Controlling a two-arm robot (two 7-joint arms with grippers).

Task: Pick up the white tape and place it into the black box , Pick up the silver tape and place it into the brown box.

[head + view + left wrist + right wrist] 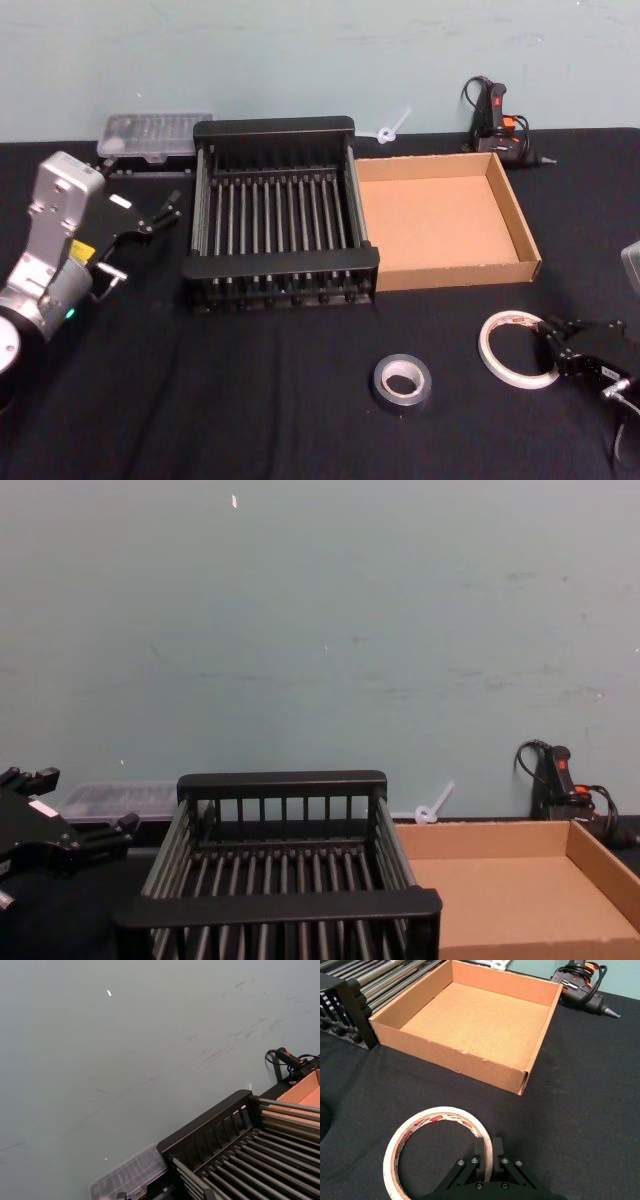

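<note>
Bench (250, 400) under black cloth carries everything I see. Black box (280, 275), a slatted crate, sits mid-bench, nothing in it; brown box (520, 215), a shallow cardboard tray, stands touching its right side, also unfilled. My left arm is off to the left of the crate, raised, left pincer (165, 213) pointing toward the crate wall, prongs spread apart, holding nothing. Right pincer (488, 1147) is low at the bench's near right, its prongs pinched narrow across the wall of the white tape (437, 1117), one prong inside the ring, one outside. That roll lies flat in front of the brown box. Silver tape (402, 384) lies flat on the cloth left of the white roll, near it but apart, in front of the two boxes' shared corner.
</note>
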